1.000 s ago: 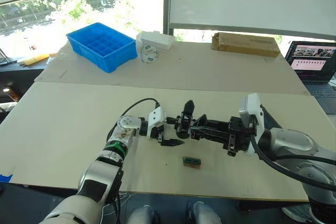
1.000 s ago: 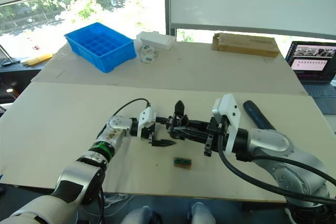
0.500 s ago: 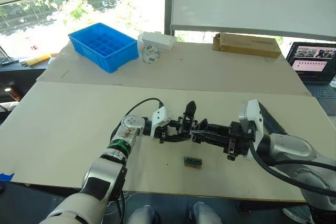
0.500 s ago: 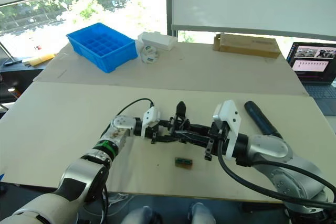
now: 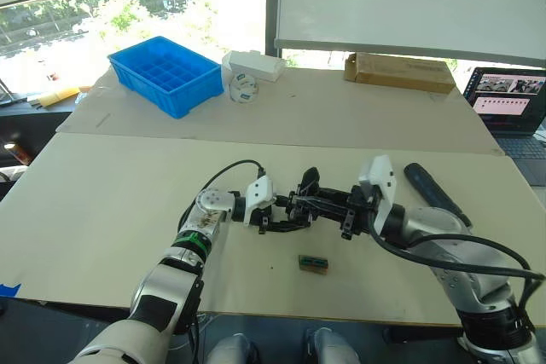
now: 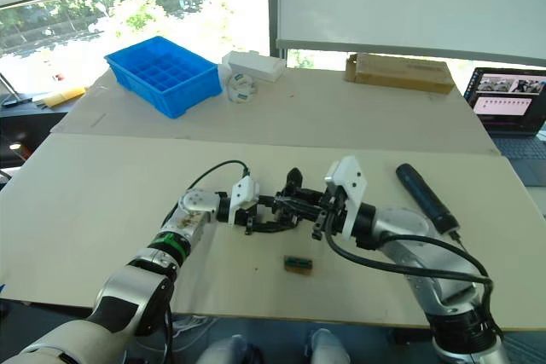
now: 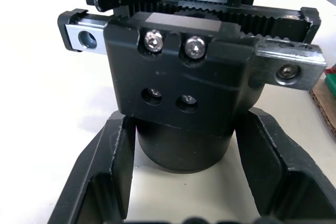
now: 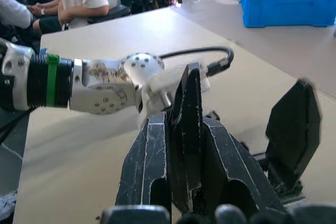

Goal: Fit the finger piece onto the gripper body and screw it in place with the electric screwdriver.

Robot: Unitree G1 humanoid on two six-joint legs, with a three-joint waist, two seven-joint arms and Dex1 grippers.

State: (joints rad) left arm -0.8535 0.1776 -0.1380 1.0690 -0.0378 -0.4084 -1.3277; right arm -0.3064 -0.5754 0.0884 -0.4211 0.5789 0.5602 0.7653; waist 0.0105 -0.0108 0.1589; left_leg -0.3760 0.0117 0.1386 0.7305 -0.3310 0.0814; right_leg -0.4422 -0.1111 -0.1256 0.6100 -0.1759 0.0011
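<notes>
Plastic, light and rigid: the finger piece (image 8: 186, 129) sits pinched in the right gripper (image 5: 351, 210) at mid-frame, best gripped by its wide base. Left gripper (image 5: 271, 216) clamps the gripper body (image 7: 181, 82) round its cylindrical base. Electric screwdriver (image 5: 435, 193) lies farther right.

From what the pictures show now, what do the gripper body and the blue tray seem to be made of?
The gripper body looks like matte black plastic or coated metal; the look leaves that open. It carries a bare silvery metal rail and shiny steel screws. The blue tray looks like moulded plastic, with a smooth even colour and thin divider walls.
</notes>
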